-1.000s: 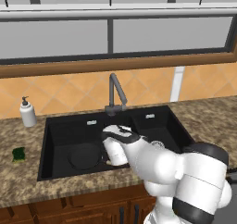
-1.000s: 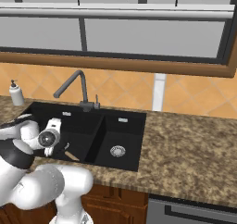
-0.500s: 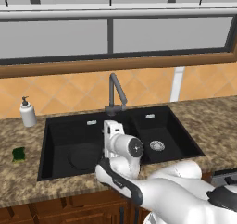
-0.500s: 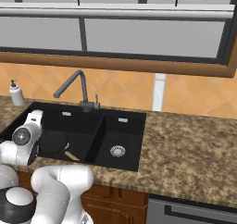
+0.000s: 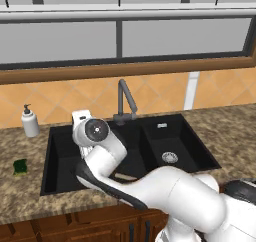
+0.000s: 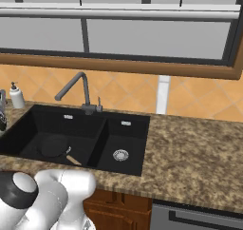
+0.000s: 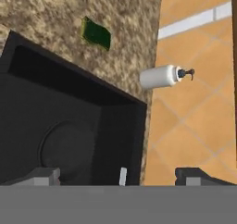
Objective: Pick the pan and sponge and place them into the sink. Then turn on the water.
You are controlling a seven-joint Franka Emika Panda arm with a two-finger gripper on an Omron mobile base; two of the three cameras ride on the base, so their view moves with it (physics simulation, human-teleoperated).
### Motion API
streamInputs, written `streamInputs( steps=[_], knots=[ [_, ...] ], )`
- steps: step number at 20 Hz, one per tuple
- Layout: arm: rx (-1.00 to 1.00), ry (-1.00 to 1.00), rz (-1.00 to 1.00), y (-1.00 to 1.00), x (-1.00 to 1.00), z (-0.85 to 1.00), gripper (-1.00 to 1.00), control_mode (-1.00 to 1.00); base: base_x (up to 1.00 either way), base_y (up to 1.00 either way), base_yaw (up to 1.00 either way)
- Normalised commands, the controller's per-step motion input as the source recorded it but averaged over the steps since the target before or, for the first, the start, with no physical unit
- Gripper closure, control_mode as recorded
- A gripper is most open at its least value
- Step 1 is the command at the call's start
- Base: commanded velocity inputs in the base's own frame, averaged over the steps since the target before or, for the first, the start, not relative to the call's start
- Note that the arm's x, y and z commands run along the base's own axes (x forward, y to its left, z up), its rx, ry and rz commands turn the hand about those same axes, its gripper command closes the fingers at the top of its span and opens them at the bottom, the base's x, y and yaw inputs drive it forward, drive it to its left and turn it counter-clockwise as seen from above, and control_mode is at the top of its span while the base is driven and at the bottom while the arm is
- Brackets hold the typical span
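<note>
Arm now swung left, spread pincer (image 7: 118,174) empty over sink (image 7: 134,126), sponge (image 7: 96,33) well beyond.

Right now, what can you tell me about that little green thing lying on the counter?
It is the sponge, a small flat rectangular block, dark green on top with a thin yellowish edge. It lies flat on the speckled brown stone counter, to the left of the black sink and apart from its rim. The white soap bottle stands further back by the wall, not touching it. Nothing rests on the sponge, and the gripper is over the sink basin, well away from it.
</note>
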Motion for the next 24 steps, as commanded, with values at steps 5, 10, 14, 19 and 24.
streamInputs(
  steps=[5,10,14,19,24],
  knots=[
    [-0.19,0.24,0.13,0.96,-0.01,0.91,-1.00,-1.00,0.00,0.00,0.00],
    [-0.23,0.25,0.30,0.48,0.05,0.21,-1.00,-1.00,0.00,0.00,0.00],
    [-0.18,0.23,0.49,0.00,0.36,-0.15,-1.00,-1.00,0.00,0.00,0.00],
    [-0.24,0.20,0.65,0.00,0.44,-0.81,-1.00,-1.00,0.00,0.00,0.00],
    [-0.14,-0.04,0.57,0.26,0.14,-0.45,-1.00,-1.00,0.00,0.00,0.00]
  ],
)
